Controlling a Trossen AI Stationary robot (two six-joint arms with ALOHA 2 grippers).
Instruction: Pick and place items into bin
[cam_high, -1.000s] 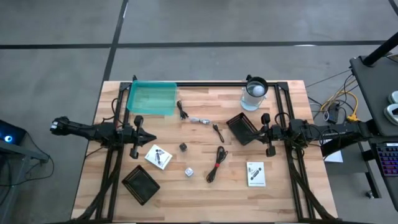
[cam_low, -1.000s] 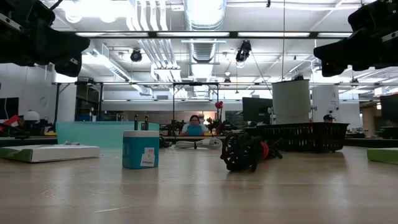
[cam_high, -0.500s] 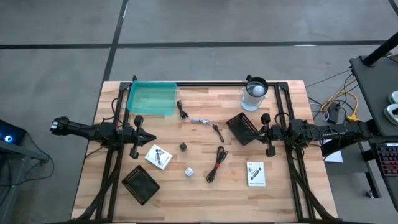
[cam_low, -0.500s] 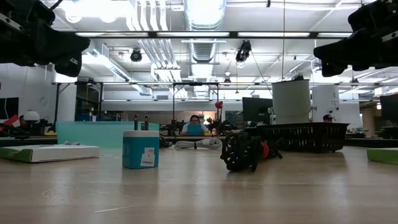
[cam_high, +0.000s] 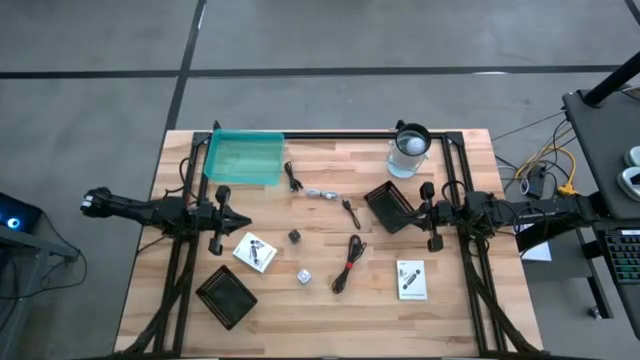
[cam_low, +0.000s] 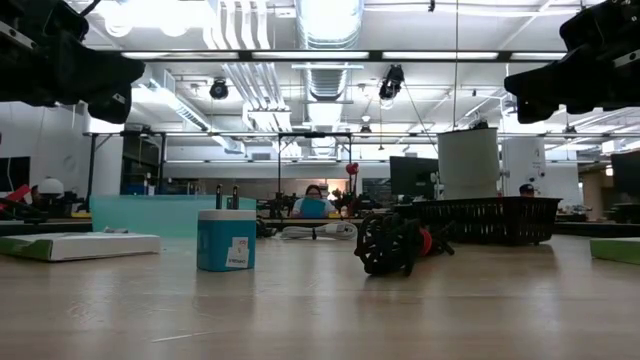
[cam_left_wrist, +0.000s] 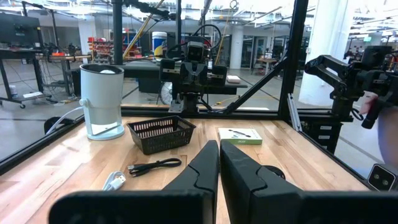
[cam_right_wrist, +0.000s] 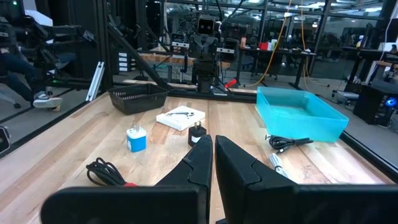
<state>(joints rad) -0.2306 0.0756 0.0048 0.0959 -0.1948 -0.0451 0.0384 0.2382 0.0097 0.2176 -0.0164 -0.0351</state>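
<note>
In the high view, loose items lie on the wooden table between my two arms. A thin black cable (cam_high: 294, 178) and a pale cable (cam_high: 320, 194) lie near the teal bin (cam_high: 243, 157). Another black cable (cam_high: 349, 212), a dark cube (cam_high: 295, 236), a white cube (cam_high: 303, 276) and a black-and-red cable (cam_high: 349, 262) lie mid-table. One white packet (cam_high: 255, 252) lies left and another packet (cam_high: 411, 279) right. My left gripper (cam_high: 243, 221) (cam_left_wrist: 219, 163) and right gripper (cam_high: 415, 213) (cam_right_wrist: 213, 155) hover shut above the table, touching nothing.
A white container with a white ball (cam_high: 410, 150) stands near the far edge. One black mesh basket (cam_high: 392, 207) sits just in front of my right gripper, another basket (cam_high: 226, 296) near the front left. A black frame runs along the table's sides and far edge. People sit in the room beyond.
</note>
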